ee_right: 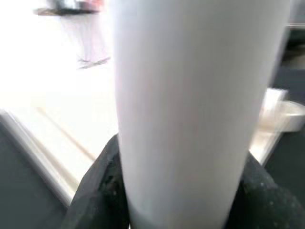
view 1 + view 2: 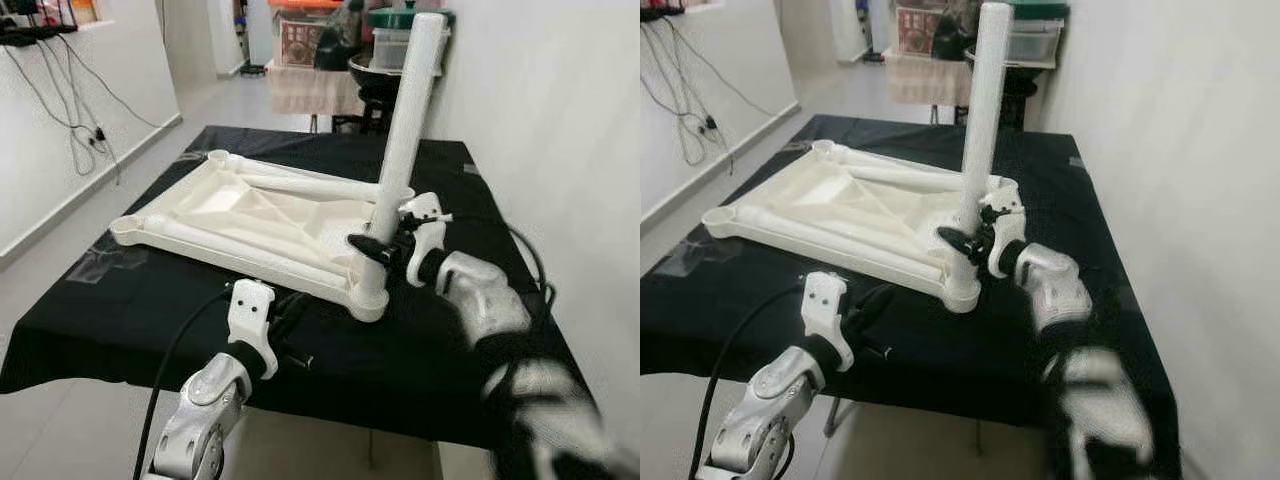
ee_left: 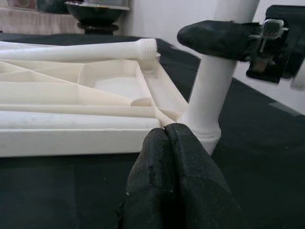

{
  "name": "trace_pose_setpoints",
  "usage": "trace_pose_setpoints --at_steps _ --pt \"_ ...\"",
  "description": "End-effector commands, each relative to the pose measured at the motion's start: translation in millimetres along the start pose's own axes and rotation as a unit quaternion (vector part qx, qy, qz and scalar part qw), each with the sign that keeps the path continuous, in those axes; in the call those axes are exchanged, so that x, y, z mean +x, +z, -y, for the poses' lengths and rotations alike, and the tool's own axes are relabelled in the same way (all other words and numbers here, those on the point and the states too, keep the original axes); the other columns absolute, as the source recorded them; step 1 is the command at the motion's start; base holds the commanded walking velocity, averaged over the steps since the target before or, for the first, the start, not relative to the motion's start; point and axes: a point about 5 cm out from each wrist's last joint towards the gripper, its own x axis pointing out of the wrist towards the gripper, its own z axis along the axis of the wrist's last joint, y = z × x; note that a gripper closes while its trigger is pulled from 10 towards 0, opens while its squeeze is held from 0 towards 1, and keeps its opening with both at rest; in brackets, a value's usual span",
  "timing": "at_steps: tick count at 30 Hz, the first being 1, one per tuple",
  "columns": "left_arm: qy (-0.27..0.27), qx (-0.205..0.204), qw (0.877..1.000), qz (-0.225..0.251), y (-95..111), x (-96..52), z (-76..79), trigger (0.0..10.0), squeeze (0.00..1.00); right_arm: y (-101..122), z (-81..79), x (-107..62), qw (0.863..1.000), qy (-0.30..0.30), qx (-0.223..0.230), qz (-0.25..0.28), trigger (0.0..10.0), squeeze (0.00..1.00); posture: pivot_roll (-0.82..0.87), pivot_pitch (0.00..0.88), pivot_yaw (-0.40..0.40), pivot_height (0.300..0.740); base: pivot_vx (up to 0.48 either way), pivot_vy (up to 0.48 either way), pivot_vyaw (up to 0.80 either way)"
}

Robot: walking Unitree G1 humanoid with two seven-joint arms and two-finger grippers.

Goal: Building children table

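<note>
The right tool point(image 2: 378, 249) is clamped around the lower part of the upright leg point(image 2: 405, 135), just above the corner socket point(image 2: 370, 298) of the inverted tabletop point(image 2: 250, 215). The left tool point(image 2: 285, 325) is held with its fingers pressed together, empty, low over the black-covered table point(image 2: 120, 310) just beside that same corner. One leg is judged to be seated or nearly so; a second leg point(image 3: 81, 49) is seen lying loose across the tabletop, and the far corner sockets are still open, so most of the fitting is left. The gripped leg's long axis is set almost vertical, leaning slightly away from the robot
</note>
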Motion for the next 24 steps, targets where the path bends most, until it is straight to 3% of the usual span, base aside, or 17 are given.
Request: trace_pose_setpoints --at_steps 1,7,11,12,13,14,20,21,23,24 --pt "0.0 0.003 1.0 -0.008 -1.9 -1.5 -1.7 10.0 0.0 -36.5 8.3 -13.7 0.992 -0.084 -0.019 -0.094 0.0 0.0 -0.04 0.023 -0.021 0.74 0.0 0.0 0.0" --pt "0.006 0.002 1.0 -0.004 -0.8 -0.5 -4.0 10.0 0.0 -34.0 14.9 0.7 0.993 -0.067 -0.014 -0.093 0.0 0.0 -0.03 0.021 -0.038 0.74 0.0 0.0 0.0" --pt "0.006 0.002 1.0 -0.004 -1.0 0.2 -4.5 10.0 0.0 -30.5 2.8 -2.8 0.993 -0.047 -0.023 -0.105 0.0 0.0 -0.04 0.02 -0.033 0.74 0.0 0.0 0.0" --pt "0.004 0.002 1.0 -0.005 -1.1 0.3 -4.2 10.0 0.0 -28.2 -1.2 -5.0 0.994 -0.044 -0.024 -0.102 10.0 0.0 -0.04 0.019 -0.032 0.74 0.0 0.0 0.0" --pt "0.004 0.002 1.0 -0.005 -1.1 0.3 -4.2 10.0 0.0 -28.2 -1.2 -5.0 0.994 -0.044 -0.024 -0.102 10.0 0.0 -0.04 0.019 -0.032 0.74 0.0 0.0 0.0" --pt "0.003 0.001 1.0 -0.006 -1.1 0.5 -3.9 10.0 0.0 -20.7 -4.6 -5.0 0.997 -0.019 -0.007 -0.076 10.0 1.0 -0.03 0.021 -0.03 0.74 0.0 0.0 0.0" --pt "0.004 0.002 1.0 -0.004 -0.9 0.9 -3.6 10.0 0.0 -6.0 3.9 1.6 0.999 0.022 0.02 -0.031 10.0 1.0 -0.03 0.02 -0.036 0.74 0.0 0.0 0.0" --pt "0.004 0.001 1.0 -0.004 -0.8 1.0 -3.6 10.0 0.0 1.3 8.3 6.0 0.997 0.064 0.027 -0.023 10.0 1.0 -0.03 0.02 -0.036 0.74 0.0 0.0 0.0" --pt "0.004 -0.001 1.0 -0.004 -1.0 1.6 -3.2 10.0 0.0 10.4 8.4 10.2 0.978 0.203 0.029 -0.032 10.0 1.0 -0.04 0.016 -0.038 0.74 0.0 0.0 0.0" --pt "0.004 -0.001 1.0 -0.004 -1.0 1.6 -3.2 10.0 0.0 10.4 8.4 10.2 0.978 0.203 0.029 -0.032 10.0 1.0 -0.04 0.016 -0.038 0.74 0.0 0.0 0.0"
